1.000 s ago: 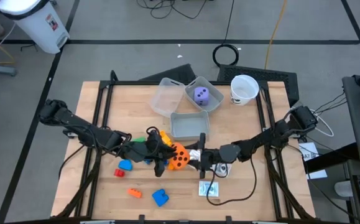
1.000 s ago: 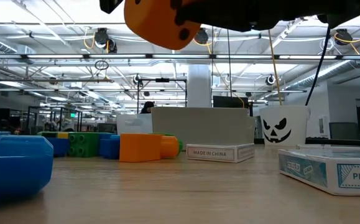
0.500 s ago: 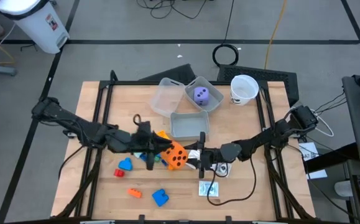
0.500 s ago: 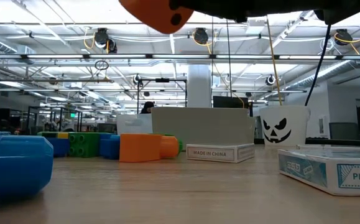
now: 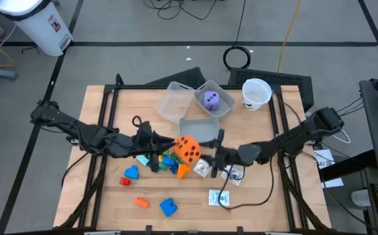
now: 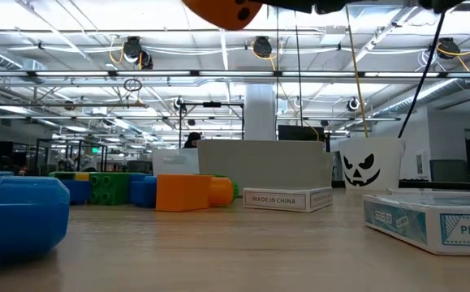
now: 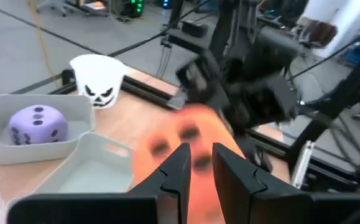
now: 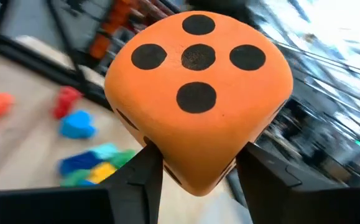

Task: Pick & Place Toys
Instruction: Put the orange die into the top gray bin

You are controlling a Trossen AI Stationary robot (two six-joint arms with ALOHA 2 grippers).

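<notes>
Beside the white cup [image 5: 256, 93], three clear plastic bins huddle together. The bin nearest the cup [image 5: 226, 108] cradles the purple die [image 5: 210, 99], a soft-looking cube with dark dots. The rounded bin [image 5: 173, 102] farther from the cup and the rectangular bin [image 5: 198, 132] toward the table's middle show only their frosted floors. The cup itself wears a black jack-o'-lantern face.

Well away from the cup, past the rectangular bin, the orange die [image 5: 188, 149] is up off the table, rounded corners, five black dots showing. The right gripper [image 5: 206, 156] has it, fingers [image 8: 143, 174] pressed on either side of its lower corner. The left gripper [image 5: 164, 147] sits just beside the die on the side away from the cup, fingers drawn together to a thin slit, with nothing in them.

Under the left gripper and the die, a heap of green, blue and yellow blocks [image 5: 167, 160] is partly covered by the arms. The low view cuts the die off at the upper edge; the left wrist view blurs it.

Farther still from the cup lie a blue block [image 5: 168, 207], an orange block [image 5: 141, 202], a red block [image 5: 125, 181] and a white patterned card [image 5: 219, 197].
</notes>
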